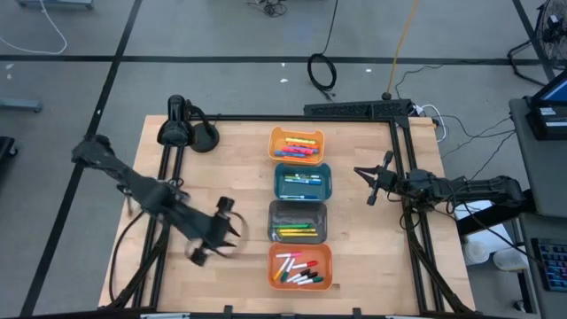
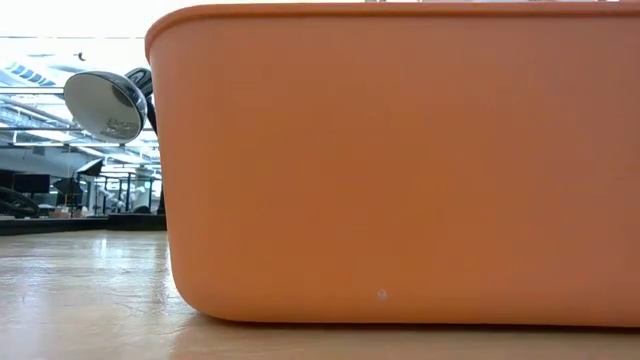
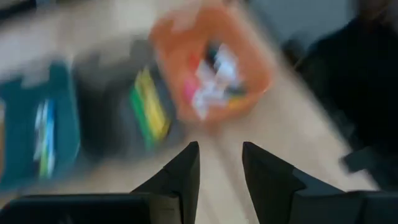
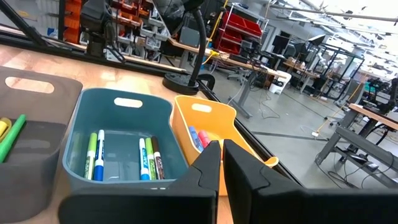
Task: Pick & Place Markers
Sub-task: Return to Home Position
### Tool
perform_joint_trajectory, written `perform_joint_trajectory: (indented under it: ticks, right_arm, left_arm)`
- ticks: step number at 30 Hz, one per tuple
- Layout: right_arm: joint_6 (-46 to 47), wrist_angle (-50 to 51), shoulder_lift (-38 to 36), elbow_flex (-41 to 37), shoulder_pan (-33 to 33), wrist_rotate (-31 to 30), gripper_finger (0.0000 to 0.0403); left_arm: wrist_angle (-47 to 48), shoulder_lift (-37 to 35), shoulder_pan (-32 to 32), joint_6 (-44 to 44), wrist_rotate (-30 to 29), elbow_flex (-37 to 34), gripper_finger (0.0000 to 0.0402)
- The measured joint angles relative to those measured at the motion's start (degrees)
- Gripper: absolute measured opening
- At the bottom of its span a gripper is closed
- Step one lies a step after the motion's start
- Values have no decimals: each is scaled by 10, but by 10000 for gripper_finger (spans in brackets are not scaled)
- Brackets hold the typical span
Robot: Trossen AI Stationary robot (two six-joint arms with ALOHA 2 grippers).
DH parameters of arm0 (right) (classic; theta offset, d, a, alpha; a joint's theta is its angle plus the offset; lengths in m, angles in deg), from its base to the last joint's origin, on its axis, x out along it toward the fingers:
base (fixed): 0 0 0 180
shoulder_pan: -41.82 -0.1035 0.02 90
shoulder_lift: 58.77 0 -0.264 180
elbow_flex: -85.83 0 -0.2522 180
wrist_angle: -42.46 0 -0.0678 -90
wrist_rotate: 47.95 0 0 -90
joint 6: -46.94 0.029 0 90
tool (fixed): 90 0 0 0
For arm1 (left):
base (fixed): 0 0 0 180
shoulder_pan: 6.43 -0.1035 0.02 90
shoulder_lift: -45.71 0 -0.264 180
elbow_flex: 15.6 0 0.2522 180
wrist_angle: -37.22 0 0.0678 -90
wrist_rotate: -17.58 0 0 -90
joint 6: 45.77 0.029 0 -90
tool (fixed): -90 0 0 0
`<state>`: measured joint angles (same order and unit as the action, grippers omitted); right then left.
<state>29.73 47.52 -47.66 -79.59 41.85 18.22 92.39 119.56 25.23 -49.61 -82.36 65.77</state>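
Four bins stand in a row down the middle of the table, each with markers lying in it. They are a light orange bin (image 1: 297,144), a teal bin (image 1: 302,182), a grey bin (image 1: 298,221) and an orange bin (image 1: 300,266). Red, pink, white and black markers (image 1: 297,268) lie in the orange bin, and yellow and green markers (image 1: 295,230) in the grey one. My left gripper (image 1: 232,232) hovers left of the grey and orange bins, open and empty (image 3: 221,158). My right gripper (image 1: 365,184) waits right of the teal bin, shut on nothing (image 4: 221,155).
Black lamp stands (image 1: 186,133) sit at the table's far left corner. A black frame rail (image 1: 403,168) runs along the right side. Bare wood (image 1: 221,177) lies left of the bins. The orange bin's wall (image 2: 400,160) fills the low view.
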Motion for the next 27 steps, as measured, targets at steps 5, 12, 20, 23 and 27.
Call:
perform_joint_trajectory:
  ticks: [5, 12, 20, 23, 27]
  right_arm:
    - [0, 0, 1, 0, 0, 0, 11]
    - [0, 0, 1, 0, 0, 0, 11]
    - [0, 0, 1, 0, 0, 0, 11]
    - [0, 0, 1, 0, 0, 0, 11]
    - [0, 0, 1, 0, 0, 0, 11]
  left_arm:
    - [-207, -168, -28, 56, 44, -194, 127]
    - [-514, -307, -118, 37, 104, -452, 127]
    - [-563, -437, -231, 18, 205, -556, 127]
    - [-536, -496, -268, 22, 247, -559, 127]
    - [-470, -578, -311, 24, 255, -559, 127]
